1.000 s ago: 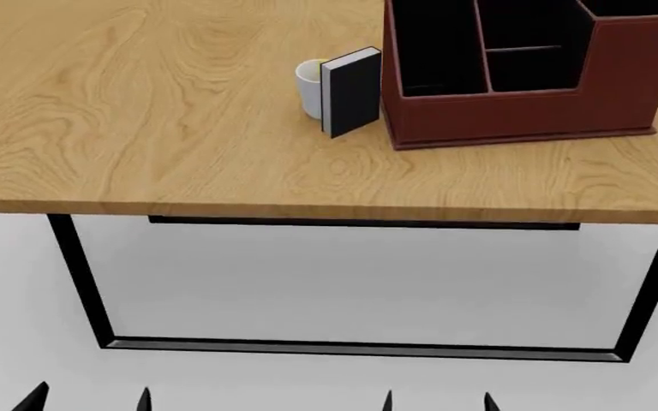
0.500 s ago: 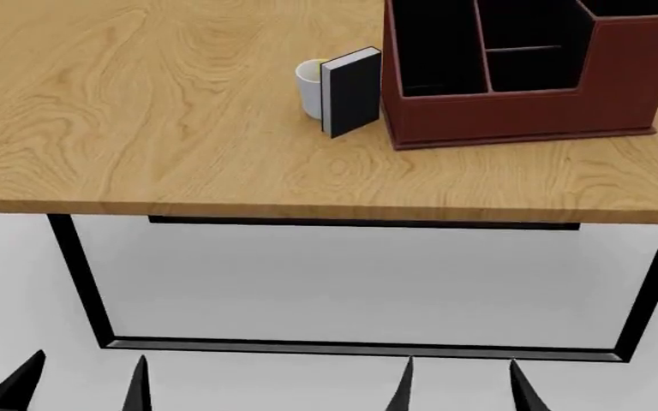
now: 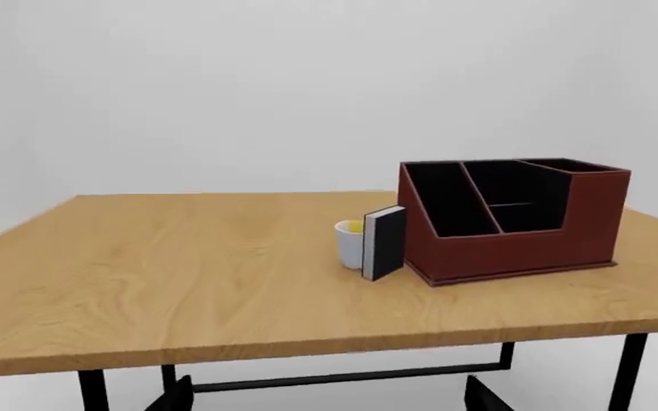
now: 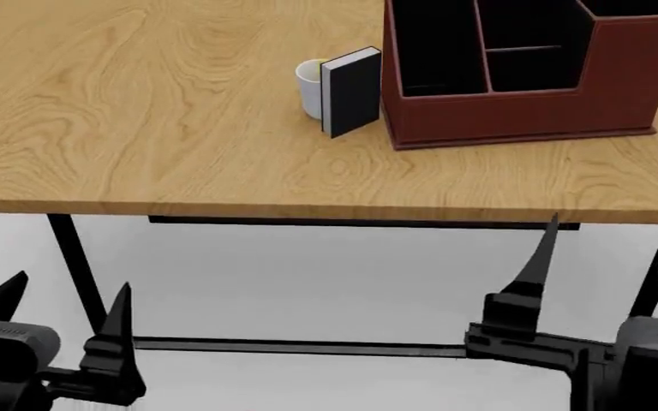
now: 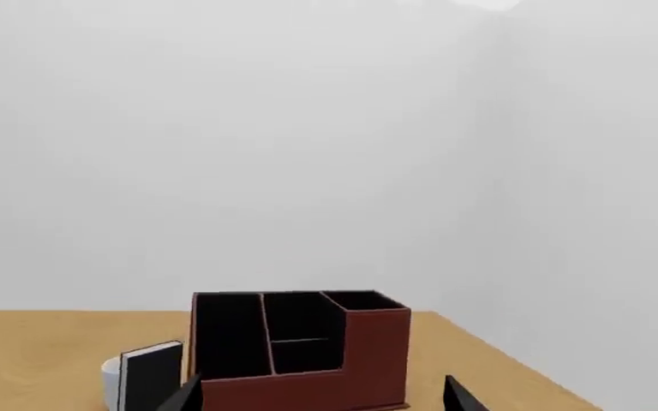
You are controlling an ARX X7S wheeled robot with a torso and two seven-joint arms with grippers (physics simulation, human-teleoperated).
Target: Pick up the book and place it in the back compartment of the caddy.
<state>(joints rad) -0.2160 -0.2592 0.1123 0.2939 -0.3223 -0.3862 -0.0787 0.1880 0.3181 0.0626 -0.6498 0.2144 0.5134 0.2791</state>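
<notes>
Left gripper (image 4: 61, 312): I see its two black fingers spread wide apart with nothing between them; it hangs below the table's near edge, off the tabletop.
Right gripper (image 4: 620, 257): one finger (image 4: 535, 261) stands up clearly in my head view, the other is only a sliver at the frame edge; the gap between them is wide and empty. It sits in front of the table's near edge, higher than the left one.
Book (image 4: 352, 91): upright on the table, well ahead of both grippers, forward and to the right of my left one, forward and to the left of my right one. Black cover faces me, pale page block on its left edge.
Caddy (image 4: 512, 107): just beside the book on its right, a narrow gap between them; straight ahead of my right gripper, far off.
Back compartment (image 4: 529, 64): the small cell with the thin crossbar, in the caddy's middle, beyond the book from my left gripper.
Mug (image 4: 311, 86): white, at the book's left side, slightly behind it, partly hidden by it; whether they touch I cannot tell.
Table (image 4: 134, 128): light wood top on a black frame, carrying all three.
</notes>
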